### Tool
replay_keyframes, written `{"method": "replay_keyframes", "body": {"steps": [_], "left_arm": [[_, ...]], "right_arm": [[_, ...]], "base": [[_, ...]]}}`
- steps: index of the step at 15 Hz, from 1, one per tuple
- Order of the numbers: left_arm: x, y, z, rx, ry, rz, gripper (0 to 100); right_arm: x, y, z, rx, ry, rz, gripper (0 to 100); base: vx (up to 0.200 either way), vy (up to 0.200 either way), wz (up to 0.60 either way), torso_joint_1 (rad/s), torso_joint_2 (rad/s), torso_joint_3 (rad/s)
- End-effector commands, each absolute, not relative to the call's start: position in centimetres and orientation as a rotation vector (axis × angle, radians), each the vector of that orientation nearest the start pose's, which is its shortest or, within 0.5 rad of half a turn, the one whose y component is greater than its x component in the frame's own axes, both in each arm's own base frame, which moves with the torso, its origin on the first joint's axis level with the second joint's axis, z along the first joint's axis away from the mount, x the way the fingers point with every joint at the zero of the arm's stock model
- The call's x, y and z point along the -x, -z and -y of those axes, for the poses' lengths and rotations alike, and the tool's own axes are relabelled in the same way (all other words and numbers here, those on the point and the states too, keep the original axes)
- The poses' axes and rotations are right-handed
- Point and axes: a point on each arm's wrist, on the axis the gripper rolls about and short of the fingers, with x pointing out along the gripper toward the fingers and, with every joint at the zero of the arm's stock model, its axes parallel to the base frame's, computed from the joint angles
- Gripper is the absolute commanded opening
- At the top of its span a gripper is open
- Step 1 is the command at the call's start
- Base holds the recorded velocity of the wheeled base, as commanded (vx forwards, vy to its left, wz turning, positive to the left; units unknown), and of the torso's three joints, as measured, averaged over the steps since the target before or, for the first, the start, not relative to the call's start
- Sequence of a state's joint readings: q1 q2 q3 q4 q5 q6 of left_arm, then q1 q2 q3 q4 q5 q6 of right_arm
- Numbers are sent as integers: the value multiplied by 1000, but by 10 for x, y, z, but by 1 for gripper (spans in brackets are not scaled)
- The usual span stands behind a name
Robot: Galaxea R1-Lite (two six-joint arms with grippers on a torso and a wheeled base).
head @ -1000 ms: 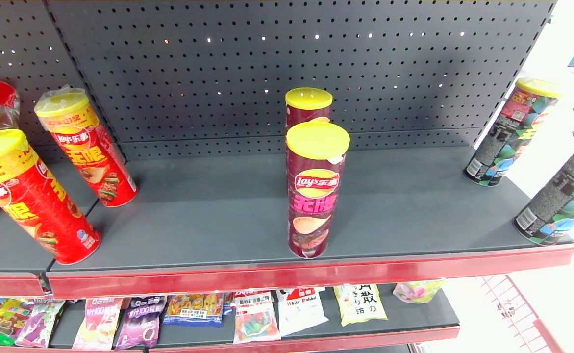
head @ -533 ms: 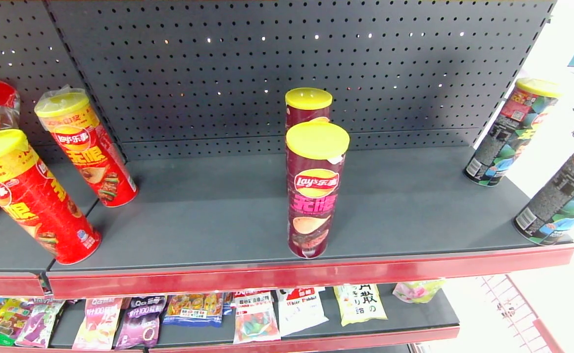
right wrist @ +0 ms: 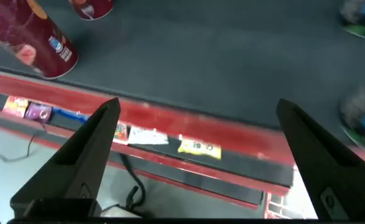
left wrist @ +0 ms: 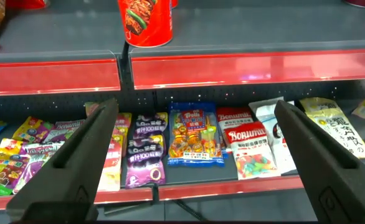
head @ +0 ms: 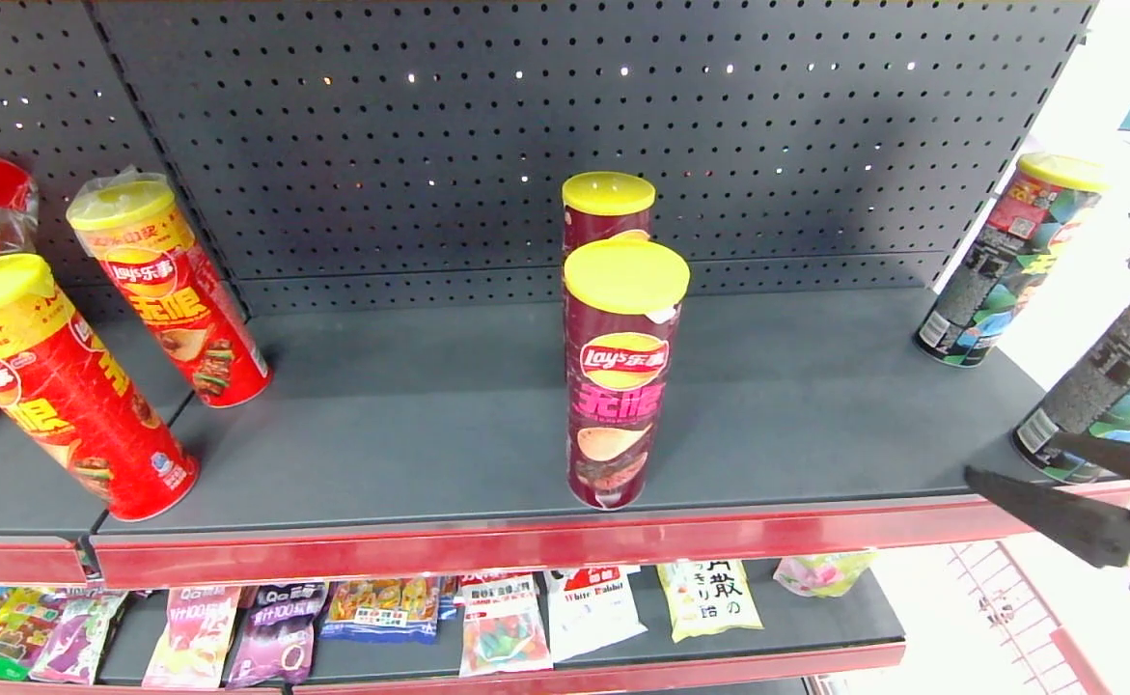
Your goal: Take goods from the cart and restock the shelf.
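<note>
light bright, even | right edge washed out | glare on red shelf lip (head: 565, 542) | edge cans (head: 53, 386) splay outward

2 maroon cans (head: 622, 376) upright, grey shelf (head: 410, 425)

A round logo above large pink characters marks the maroon can (head: 620, 386) at the shelf (head: 410, 425) front, yellow characters run down the near red can (head: 68, 386) and far red can (head: 179, 299), and square code patches sit high on the black cans (head: 1004, 261).
</note>
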State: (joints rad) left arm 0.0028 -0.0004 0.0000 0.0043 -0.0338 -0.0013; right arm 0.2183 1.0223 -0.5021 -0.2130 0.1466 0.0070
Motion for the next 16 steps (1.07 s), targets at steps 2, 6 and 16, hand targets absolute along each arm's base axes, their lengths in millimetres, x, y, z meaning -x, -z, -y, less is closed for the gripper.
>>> {"method": "replay_keyframes", "body": {"steps": [2, 6, 16], "left_arm": [[23, -75, 1, 2, 31, -5, 100], [23, -75, 1, 2, 31, -5, 100], [23, -75, 1, 2, 31, -5, 100]], "right_arm": [[-191, -183, -83, 64, -486, -456, 100], [-219, -186, -122, 125, -441, -435, 100], [-228, -173, -159, 195, -508, -453, 100]], "base": [[0, 0, 0, 0, 0, 0], [0, 0, 0, 0, 0, 0], [0, 0, 0, 0, 0, 0]]}}
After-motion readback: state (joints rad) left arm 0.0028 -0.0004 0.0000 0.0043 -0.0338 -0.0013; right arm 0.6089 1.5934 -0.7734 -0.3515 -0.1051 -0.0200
